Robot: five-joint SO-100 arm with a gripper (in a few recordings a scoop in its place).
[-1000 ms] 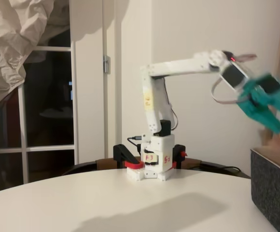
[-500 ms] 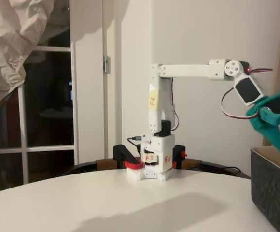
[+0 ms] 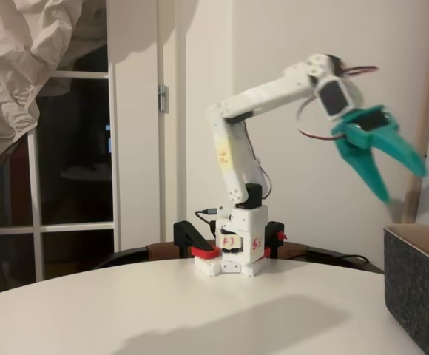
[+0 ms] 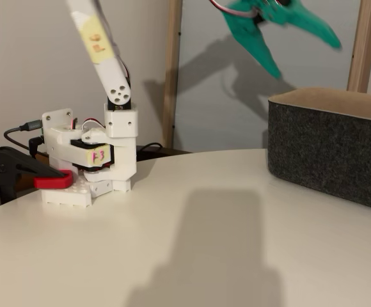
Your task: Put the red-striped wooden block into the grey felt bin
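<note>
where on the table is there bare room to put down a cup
The white tabletop is bare between the robot base at the left and the grey felt bin at the right, and across the near front. The open gripper hangs above the bin's left end.

Your end effector [image 3: 396, 176] is teal green, carried on a white arm [image 3: 274, 92]. Below it, the grey felt bin [image 4: 336, 144] shows dark speckled grey walls with a tan rim. The tabletop [image 4: 192, 256] is plain off-white, and a red and black clamp [image 4: 25, 173] grips the white base.
</note>
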